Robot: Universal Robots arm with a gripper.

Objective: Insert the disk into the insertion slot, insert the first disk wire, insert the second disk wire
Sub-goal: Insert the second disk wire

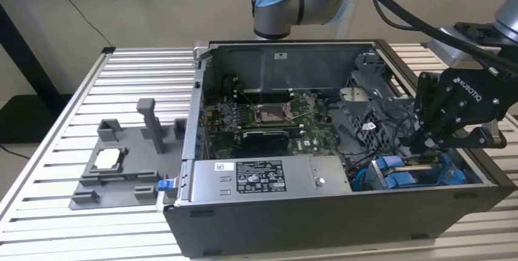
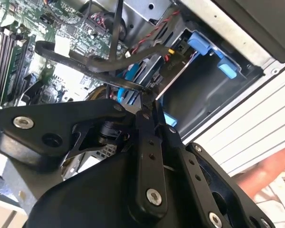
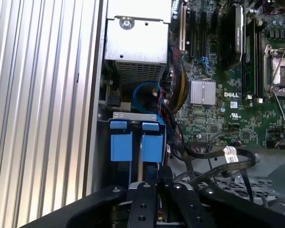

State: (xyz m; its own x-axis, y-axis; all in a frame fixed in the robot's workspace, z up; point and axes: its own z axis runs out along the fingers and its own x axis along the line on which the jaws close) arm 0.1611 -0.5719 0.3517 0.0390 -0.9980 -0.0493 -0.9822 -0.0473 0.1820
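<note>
- one pincer (image 1: 423,145) reaches down into the open computer case (image 1: 324,224) at the exterior view's right, over the insertion slot (image 1: 417,176); its fingers are nearly closed.
- two blue tabs (image 3: 121,145) stand side by side in the first wrist view, with the disk (image 3: 138,164) edge-on between them, just past the pincer.
- one black cable (image 2: 80,61) loops above the fingers in the second wrist view.
- one grey power supply box (image 1: 259,179) and one grey fixture (image 1: 121,164) appear in the exterior view.

PC case (image 1: 324,224) on slatted table (image 1: 65,103); fixture tray (image 1: 121,170) beside it, exterior view's left.
</note>
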